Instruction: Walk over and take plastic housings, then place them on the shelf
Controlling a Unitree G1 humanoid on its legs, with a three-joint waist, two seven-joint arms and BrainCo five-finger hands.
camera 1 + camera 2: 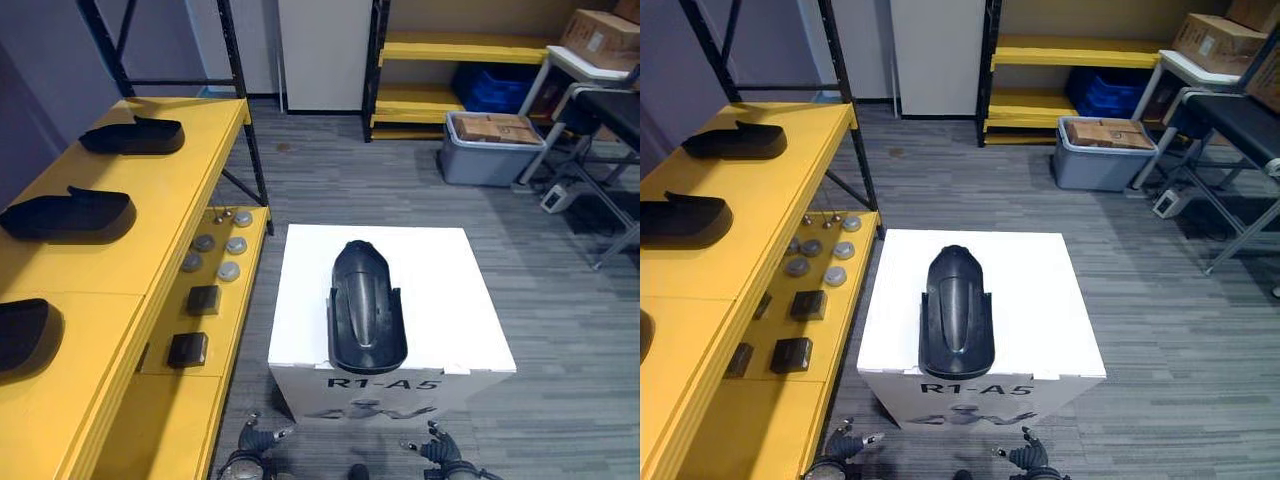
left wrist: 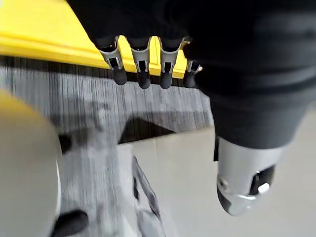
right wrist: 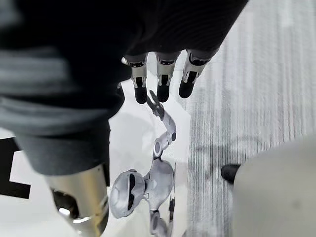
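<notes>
A black plastic housing lies lengthwise on top of a white box right in front of me. Three more black housings rest in a row on the top of the yellow shelf at my left. My left hand hangs low by the box's near left corner, fingers relaxed and holding nothing. My right hand hangs by the near right corner, its fingers also relaxed and empty, beside the box's printed front face.
The shelf's lower tier holds round metal discs and small black blocks. A grey bin with cardboard boxes stands on the floor at the back right, before a second yellow rack. Metal-legged stands are at the right.
</notes>
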